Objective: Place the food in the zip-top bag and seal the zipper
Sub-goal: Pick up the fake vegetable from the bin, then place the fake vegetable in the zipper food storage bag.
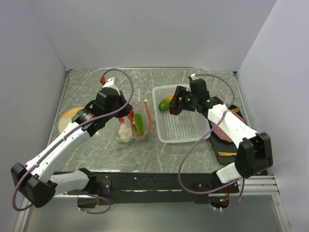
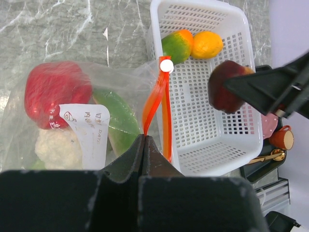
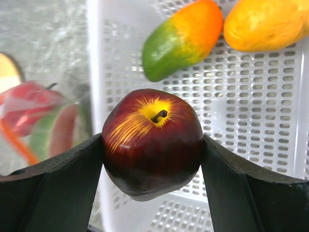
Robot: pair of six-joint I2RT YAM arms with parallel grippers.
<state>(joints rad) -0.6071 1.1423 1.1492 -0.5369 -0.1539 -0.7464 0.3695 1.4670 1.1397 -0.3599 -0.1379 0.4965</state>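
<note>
The zip-top bag stands left of the basket, its mouth open. Through the clear plastic show a red pepper, white cauliflower and the green watermelon slice. My left gripper is shut on the bag's mouth edge at the orange-red zipper. My right gripper is shut on the dark ball, deep red with a yellow top and stem. It hangs over the basket's left side, near the bag. A green-orange mango and an orange lie at the basket's far end.
The white perforated basket sits in the middle of the table. A dark tray with a pink slab and yellow sticks lies right of it, under my right arm. A round wooden plate rests at the far left.
</note>
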